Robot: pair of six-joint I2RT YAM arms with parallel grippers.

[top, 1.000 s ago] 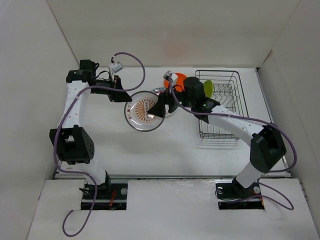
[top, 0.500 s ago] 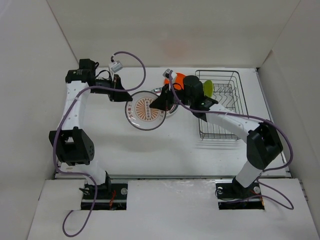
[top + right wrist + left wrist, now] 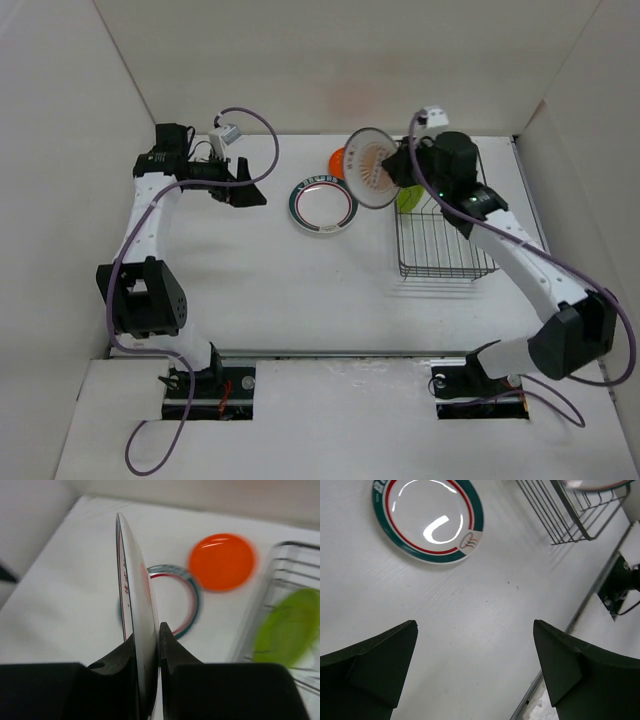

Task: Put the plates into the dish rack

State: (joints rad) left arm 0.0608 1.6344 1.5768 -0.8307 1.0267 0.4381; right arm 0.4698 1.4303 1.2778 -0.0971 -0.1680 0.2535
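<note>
Just let go with the left gripper point(image 3: 474, 630), now wide open and empty, off to the left. Pinched the sunburst plate point(image 3: 372, 166) on edge in the right gripper point(image 3: 147, 632), up by the far-left corner of the dish rack point(image 3: 442, 243), not slotted yet. A second back: high over mid-table, partly covering the banded plate point(image 3: 323, 205). Looks like a finished handover; slotting near the lime plate point(image 3: 408, 198) next.

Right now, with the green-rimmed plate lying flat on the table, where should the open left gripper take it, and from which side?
The green-rimmed plate lies flat, face up, so only its edge offers a pinch. Probably take the rim nearest the left gripper, coming in low from that side.
</note>
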